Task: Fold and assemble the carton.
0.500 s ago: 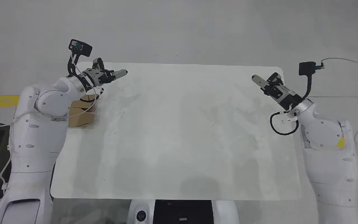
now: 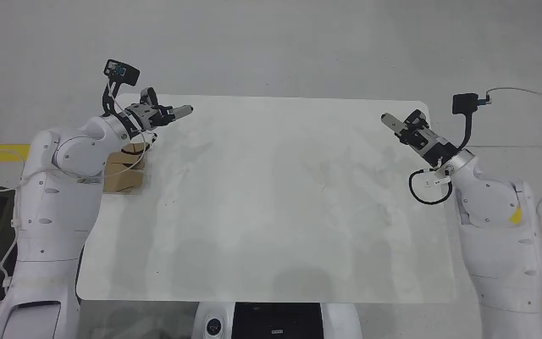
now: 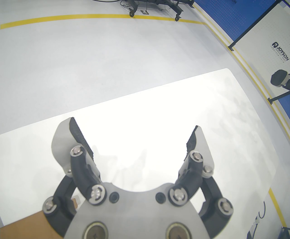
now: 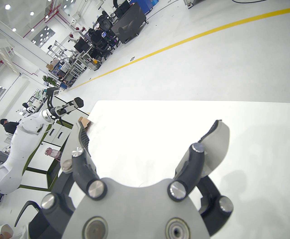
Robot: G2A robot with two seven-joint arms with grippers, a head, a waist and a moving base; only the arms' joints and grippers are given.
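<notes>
- Pale grey floor [image 2: 296, 51], smooth, all round the table [image 2: 279, 195].
- White table top, rounded corners.
- Yellow line [image 4: 181, 38] painted across the floor, curving past the far side.
- Blue dotted panels [image 3: 226, 13] and a white board [image 3: 267, 34] standing along one edge of the room.
- Black wheeled frame [image 3: 154, 5] beyond the line.
- Far off, a big dark screen [image 4: 129, 22] among crowded workbenches, and a plant [image 4: 47, 79].
- White cabinet [image 4: 56, 133] in a dark frame, near the table's corner.
- Round ceiling lamps [image 4: 13, 29], lit; red pipes [image 4: 54, 13] overhead.
</notes>
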